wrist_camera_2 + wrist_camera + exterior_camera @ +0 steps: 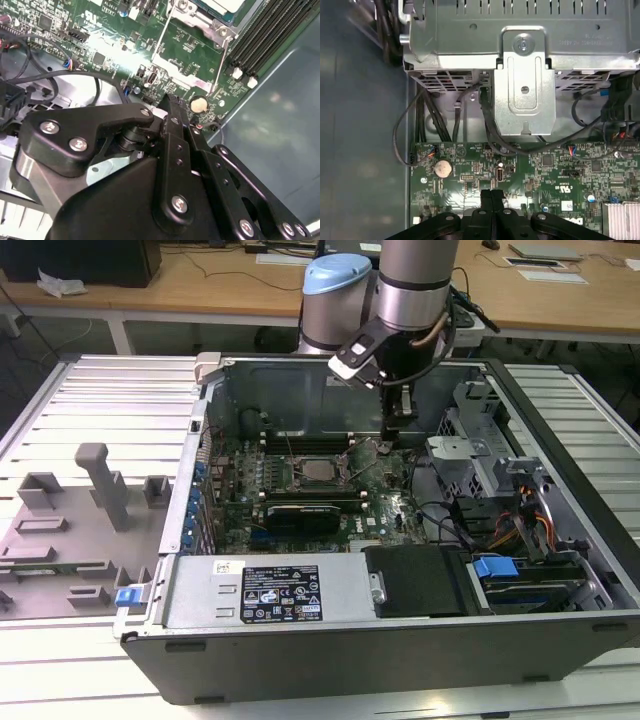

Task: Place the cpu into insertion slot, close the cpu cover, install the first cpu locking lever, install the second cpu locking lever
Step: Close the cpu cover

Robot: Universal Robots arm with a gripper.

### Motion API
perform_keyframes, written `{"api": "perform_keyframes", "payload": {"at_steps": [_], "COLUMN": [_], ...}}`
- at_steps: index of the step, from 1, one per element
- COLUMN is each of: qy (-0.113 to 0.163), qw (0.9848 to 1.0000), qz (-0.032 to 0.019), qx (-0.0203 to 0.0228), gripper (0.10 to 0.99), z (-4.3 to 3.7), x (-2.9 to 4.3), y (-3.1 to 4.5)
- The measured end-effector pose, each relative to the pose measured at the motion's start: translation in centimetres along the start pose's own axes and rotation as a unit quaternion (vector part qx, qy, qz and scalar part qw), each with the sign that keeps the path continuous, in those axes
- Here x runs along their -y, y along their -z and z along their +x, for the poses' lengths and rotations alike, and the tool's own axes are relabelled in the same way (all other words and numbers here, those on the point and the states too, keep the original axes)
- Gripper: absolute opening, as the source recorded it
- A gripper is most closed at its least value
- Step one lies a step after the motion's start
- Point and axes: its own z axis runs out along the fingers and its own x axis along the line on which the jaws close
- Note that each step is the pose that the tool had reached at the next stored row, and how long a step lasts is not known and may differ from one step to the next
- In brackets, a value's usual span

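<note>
In the exterior view the cpu lies flat in the insertion slot on the green board, its pale metal top showing. A silvery frame, the cpu cover, lies around the chip's corner. Two thin wire levers run out from the socket's corner; I cannot tell if they are latched. My gripper hangs over the board on the exterior view's right of the socket. Its black fingers are pressed together with nothing between them, tips just above the board near a coin battery.
Long black memory slots flank the socket. A grey drive cage with a metal bracket and black cables stands close by the gripper. The black graphics card lies in front of the socket. The case wall rises behind.
</note>
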Motion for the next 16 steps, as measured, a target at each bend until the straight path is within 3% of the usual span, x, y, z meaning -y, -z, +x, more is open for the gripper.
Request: {"api": "perform_keyframes", "payload": {"at_steps": [11, 15, 16], "qy": [0.000, 0.000, 0.000], "qw": [1.0000, 1.0000, 0.9999], "qz": [0.0084, 0.0093, 0.0131], "qx": [0.0000, 0.0001, 0.0000], "gripper": [0.106, 0.106, 0.106], "z": [-0.01, -0.01, -0.01], "x": [-0.08, -0.07, -0.09], "y": [-2.24, -2.55, -2.57]}}
